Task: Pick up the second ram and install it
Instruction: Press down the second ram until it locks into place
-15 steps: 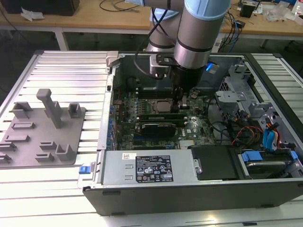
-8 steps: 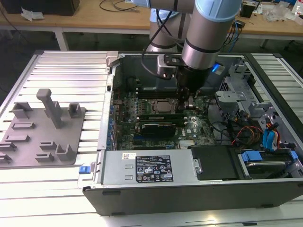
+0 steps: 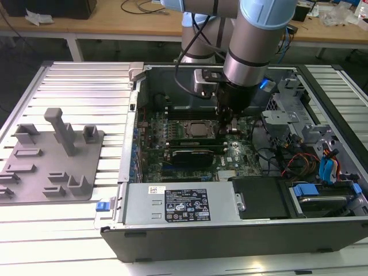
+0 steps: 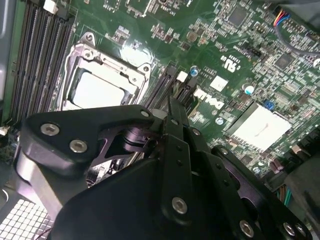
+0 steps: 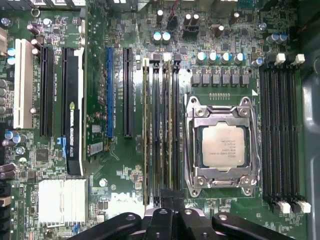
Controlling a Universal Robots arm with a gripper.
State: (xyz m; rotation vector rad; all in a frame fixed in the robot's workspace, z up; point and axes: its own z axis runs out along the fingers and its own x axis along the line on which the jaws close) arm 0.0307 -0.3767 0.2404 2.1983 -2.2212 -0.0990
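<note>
One gripper (image 5: 172, 200), black, with two fingers, is lowered inside the open dark-grey metal computer case (image 3: 172, 233). Its fingers are drawn together to a narrow blade, and the tips sit at the top edge of the second ram (image 5: 170, 130), the long thin green memory stick standing on edge in a black slot directly beneath them. You cannot tell from these views whether the tips pinch that edge or only bear down on it. One further thin stick (image 5: 145, 130) stands two slots away from the fingertips, on the side away from the processor. One square silver processor (image 5: 224, 146) in its metal socket frame lies close beside the gripper on the other side. One grey plastic fixture (image 3: 54, 161) with an upright post sits well apart from the gripper, outside the case, with no stick in it.

Hazards to note:
- **Tilted stick:** contact appears to fall near one end of the stick, so force there could leave the far end raised.
- **Board flex:** a notch out of line with the slot key would make the green motherboard (image 5: 125, 170) bend under pressure.
- **Open latches:** the white end latches (image 5: 167, 57) may not close if seating is partial.
- **Side drift:** this could scrape the socket frame.
</note>
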